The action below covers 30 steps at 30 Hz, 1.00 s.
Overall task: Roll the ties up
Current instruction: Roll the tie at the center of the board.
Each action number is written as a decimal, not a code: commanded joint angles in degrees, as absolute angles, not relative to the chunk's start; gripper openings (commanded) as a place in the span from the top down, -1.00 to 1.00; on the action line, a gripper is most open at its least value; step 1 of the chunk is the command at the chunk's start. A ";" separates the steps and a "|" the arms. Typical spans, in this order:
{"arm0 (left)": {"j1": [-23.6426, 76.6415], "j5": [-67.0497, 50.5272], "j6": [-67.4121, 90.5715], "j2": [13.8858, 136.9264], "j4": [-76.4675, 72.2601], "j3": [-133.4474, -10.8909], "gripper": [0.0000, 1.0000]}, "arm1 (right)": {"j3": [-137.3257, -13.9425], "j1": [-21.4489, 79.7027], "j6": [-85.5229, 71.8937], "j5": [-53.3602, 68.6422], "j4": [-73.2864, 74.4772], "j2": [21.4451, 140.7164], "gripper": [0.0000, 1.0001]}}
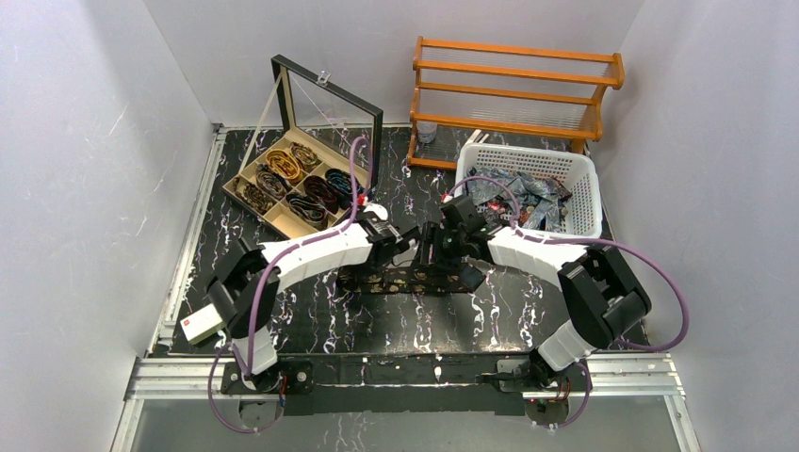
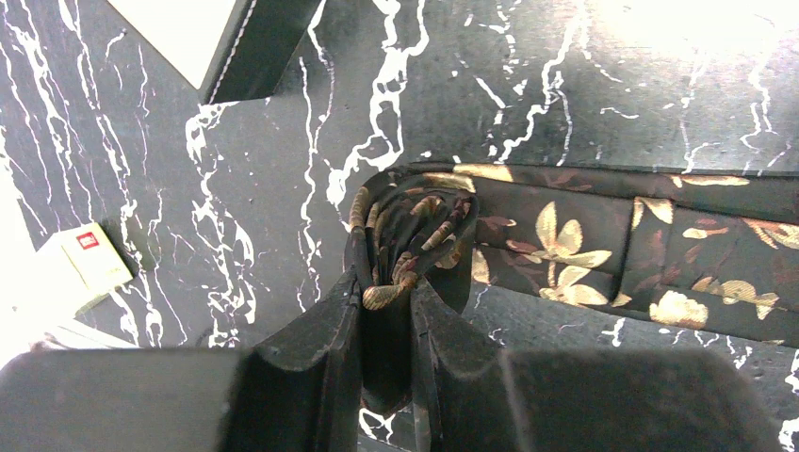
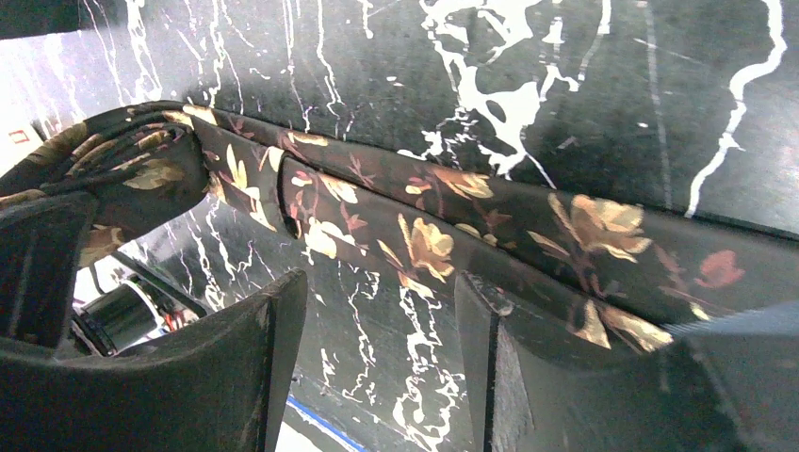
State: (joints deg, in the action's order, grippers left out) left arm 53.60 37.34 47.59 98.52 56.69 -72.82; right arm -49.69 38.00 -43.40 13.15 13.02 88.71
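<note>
A dark tie with gold floral spots (image 1: 400,280) lies as a strip across the middle of the black marbled table. My left gripper (image 1: 407,247) is shut on its started coil (image 2: 410,231), holding the rolled end upright between the fingers (image 2: 386,287). The flat strip runs off to the right (image 2: 622,245). My right gripper (image 1: 454,252) is open and empty (image 3: 377,301), low over the table just beside the strip (image 3: 424,231). Its right finger (image 3: 490,311) is at the tie's edge. The coil in the left gripper shows at the left of the right wrist view (image 3: 113,169).
An open black compartment box (image 1: 247,175) at the back left holds several rolled ties (image 1: 292,179). A white basket (image 1: 584,193) with loose ties stands at the back right, a wooden rack (image 1: 513,89) behind it. A small white box with a red label (image 1: 201,326) lies front left.
</note>
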 commanded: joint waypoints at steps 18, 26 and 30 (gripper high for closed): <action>55.30 20.65 47.10 107.24 43.85 -80.50 -0.46 | -45.36 30.79 -43.39 13.53 12.80 81.63 -0.40; 51.57 15.67 46.75 98.25 35.35 -76.16 -0.56 | -45.62 29.53 -39.28 18.54 9.67 79.29 -0.44; 50.30 17.47 46.82 88.63 33.98 -73.26 -0.66 | -44.94 29.61 -34.55 24.05 2.47 77.47 -0.44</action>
